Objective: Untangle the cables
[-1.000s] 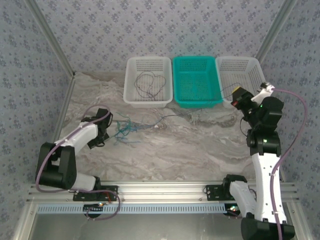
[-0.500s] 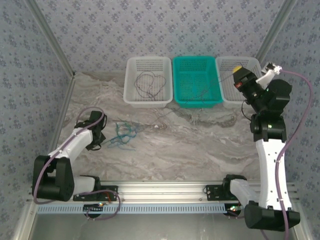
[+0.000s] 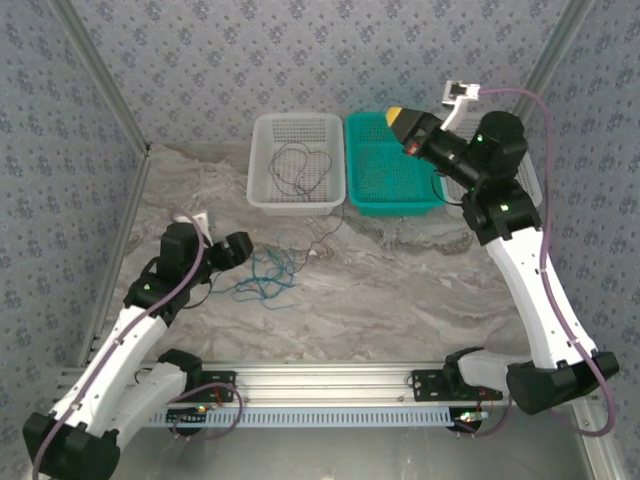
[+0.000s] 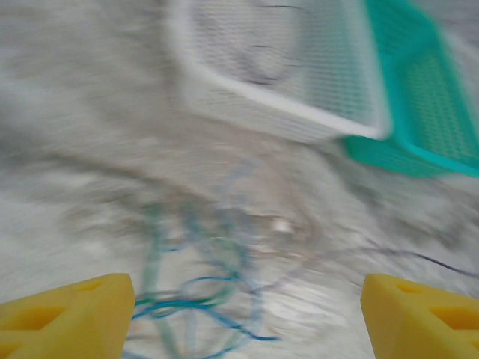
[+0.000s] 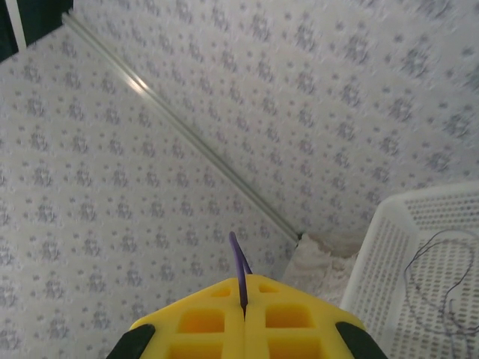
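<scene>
Left: we are opening the yellow-fingered left gripper (image 4: 239, 314) above the thin blue-and-green wire tangle (image 3: 265, 280) on the marbled table (image 3: 400, 290) | Right: we are lifting the closed right gripper (image 5: 243, 307), pinching a thin purplish wire (image 5: 239, 263), probably drawing it free.

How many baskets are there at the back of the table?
3. A white basket on the left, a teal basket in the middle, and a second white basket on the right, mostly hidden behind the right arm.

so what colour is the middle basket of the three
Teal green. The middle basket shows best in the top external view, between two white ones.
</scene>
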`<move>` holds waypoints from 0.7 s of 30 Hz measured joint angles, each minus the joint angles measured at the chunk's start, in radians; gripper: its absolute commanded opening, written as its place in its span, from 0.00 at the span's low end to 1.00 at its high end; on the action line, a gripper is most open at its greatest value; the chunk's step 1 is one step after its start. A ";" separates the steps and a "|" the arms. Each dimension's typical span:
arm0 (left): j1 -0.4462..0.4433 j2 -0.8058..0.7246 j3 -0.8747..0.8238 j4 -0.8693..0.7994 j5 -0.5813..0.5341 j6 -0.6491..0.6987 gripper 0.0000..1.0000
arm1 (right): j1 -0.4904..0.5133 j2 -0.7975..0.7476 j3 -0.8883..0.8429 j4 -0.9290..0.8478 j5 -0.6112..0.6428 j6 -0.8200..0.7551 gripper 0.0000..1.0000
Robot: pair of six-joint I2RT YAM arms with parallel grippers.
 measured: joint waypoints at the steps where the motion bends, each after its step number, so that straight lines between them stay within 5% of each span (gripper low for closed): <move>1: -0.040 0.000 -0.003 0.027 0.022 0.029 0.80 | 0.010 0.008 0.004 -0.004 0.000 -0.005 0.00; 6: -0.246 0.094 -0.004 0.119 0.061 0.190 0.83 | 0.032 0.023 0.015 -0.010 0.000 -0.019 0.00; 11: -0.296 0.316 0.001 0.143 -0.082 0.240 0.84 | 0.041 0.022 0.034 -0.011 0.000 -0.024 0.00; 15: -0.293 0.540 0.068 0.077 -0.270 0.154 0.91 | 0.044 0.022 0.039 -0.020 0.000 -0.032 0.00; 21: -0.282 0.706 0.150 0.054 -0.403 -0.035 0.91 | 0.046 0.020 0.041 -0.032 0.005 -0.047 0.00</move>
